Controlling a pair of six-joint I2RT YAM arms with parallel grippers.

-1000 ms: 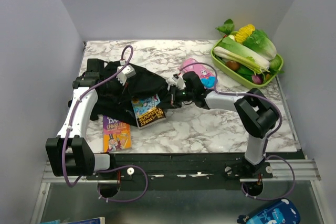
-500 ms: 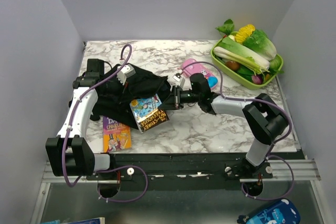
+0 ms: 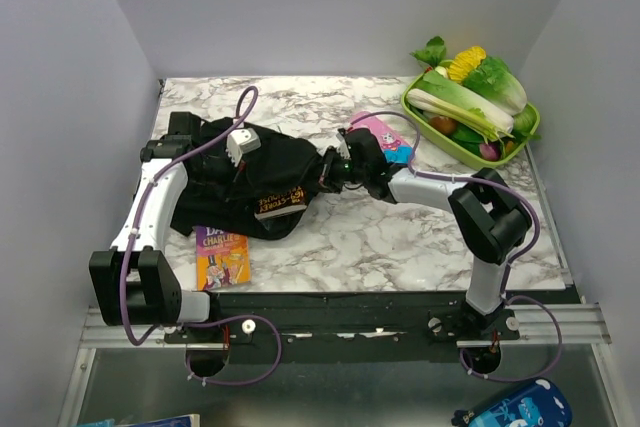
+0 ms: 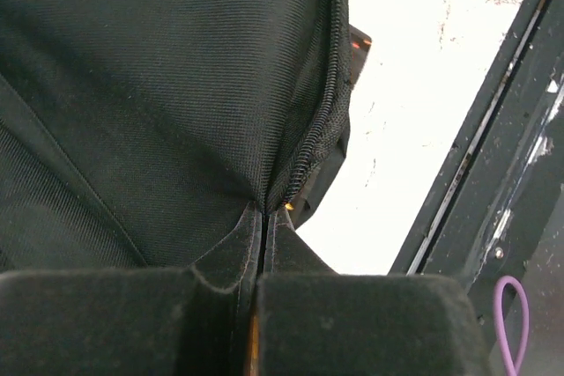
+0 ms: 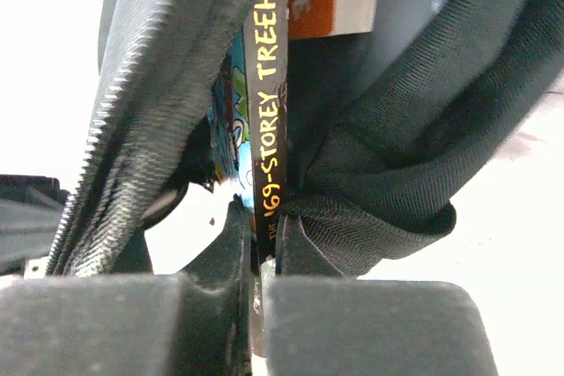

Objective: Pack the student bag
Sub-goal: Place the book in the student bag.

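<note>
The black student bag (image 3: 250, 182) lies at the left centre of the marble table. My left gripper (image 3: 240, 162) is shut on the bag's zipper edge (image 4: 300, 160) and holds its opening up. My right gripper (image 3: 325, 172) is shut against the spine of a book (image 5: 267, 129), lettered "169-Storey Treehouse". The book is mostly inside the bag's mouth; only the black title part of its cover and its page edge show in the top view. A second book (image 3: 222, 255), purple and yellow, lies on the table in front of the bag.
A pink pencil case (image 3: 385, 137) lies just behind my right arm. A green tray (image 3: 462, 152) of vegetables stands at the back right corner. The black rail (image 3: 340, 307) runs along the table's near edge.
My right gripper has pushed the treehouse book into the bag; its cover was in plain view before and is now mostly hidden by fabric. My left gripper has kept its hold.
</note>
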